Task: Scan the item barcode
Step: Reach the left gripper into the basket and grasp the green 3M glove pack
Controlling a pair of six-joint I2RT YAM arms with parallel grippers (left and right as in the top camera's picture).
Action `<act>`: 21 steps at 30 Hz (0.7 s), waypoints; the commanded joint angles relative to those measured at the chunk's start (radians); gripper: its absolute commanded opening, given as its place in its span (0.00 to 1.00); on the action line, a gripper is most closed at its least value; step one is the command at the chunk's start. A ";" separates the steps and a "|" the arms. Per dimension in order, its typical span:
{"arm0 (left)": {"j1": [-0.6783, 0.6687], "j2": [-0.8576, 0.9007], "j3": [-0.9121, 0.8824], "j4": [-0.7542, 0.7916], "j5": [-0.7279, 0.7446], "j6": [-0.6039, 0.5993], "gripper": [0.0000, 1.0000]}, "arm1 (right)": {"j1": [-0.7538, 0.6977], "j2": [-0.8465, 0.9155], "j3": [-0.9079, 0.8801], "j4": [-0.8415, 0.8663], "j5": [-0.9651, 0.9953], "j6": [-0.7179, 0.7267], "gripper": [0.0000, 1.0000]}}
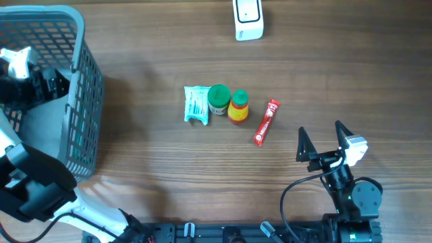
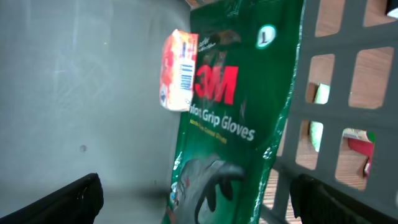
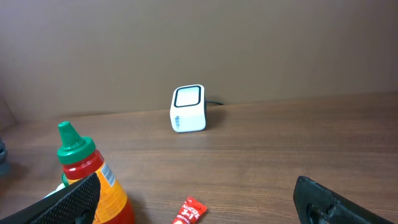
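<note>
left hand (image 2: 199, 208): fingers apart, inside grey plastic basket (image 1: 84, 74) at left, facing green glove pack (image 2: 230, 124) | right hand (image 1: 320, 129): apart, empty, near right | white box scanner (image 1: 248, 20): far centre | red sachet (image 1: 266, 121): centre of tabletop (image 1: 148, 162)

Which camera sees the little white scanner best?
The right wrist view: the scanner stands whole, its dark-rimmed window facing the camera. Overhead shows it from above, cut off at the picture's edge. The left wrist view looks into the basket and misses it.
</note>
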 commanded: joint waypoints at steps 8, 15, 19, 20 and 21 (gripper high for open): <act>-0.032 0.008 -0.070 0.010 0.015 0.025 1.00 | 0.006 -0.006 -0.001 0.003 0.013 0.006 1.00; -0.032 0.008 -0.101 0.010 0.015 0.022 1.00 | 0.007 -0.006 -0.001 0.003 0.013 0.006 1.00; -0.032 0.008 -0.113 0.030 -0.010 0.022 1.00 | 0.006 -0.006 -0.001 0.003 0.013 0.006 1.00; -0.032 0.008 -0.114 0.034 -0.022 0.022 1.00 | 0.006 -0.006 -0.001 0.003 0.013 0.006 1.00; -0.032 0.008 -0.115 0.037 -0.031 0.022 1.00 | 0.006 -0.006 -0.001 0.003 0.013 0.006 1.00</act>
